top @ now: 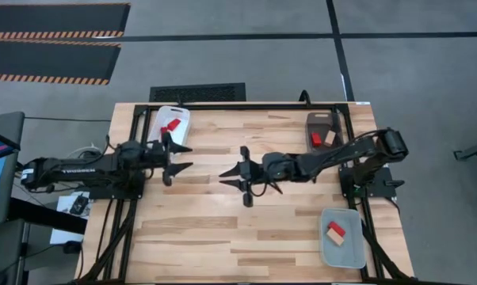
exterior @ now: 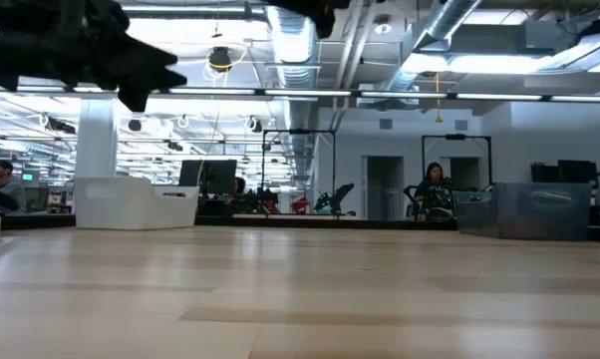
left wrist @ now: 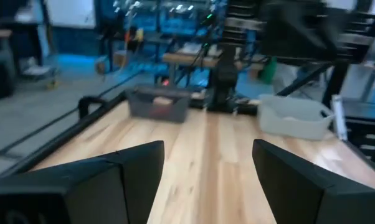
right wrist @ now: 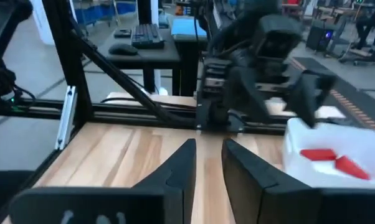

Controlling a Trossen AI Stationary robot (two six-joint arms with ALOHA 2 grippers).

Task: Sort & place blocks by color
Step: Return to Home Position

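Note:
Two red blocks lie in the white tray at the table's far left; they also show in the right wrist view. A red block and a bare wood block lie in the brown tray at the far right. A red block and a wood block lie in the clear tray at the near right. My left gripper is open and empty, just nearer than the white tray. My right gripper is open by a narrow gap and empty, above the table's middle.
The two grippers point at each other across a short stretch of bare wood table. The table's black frame runs along its edges. Beyond the table, the low view shows a room with a seated person.

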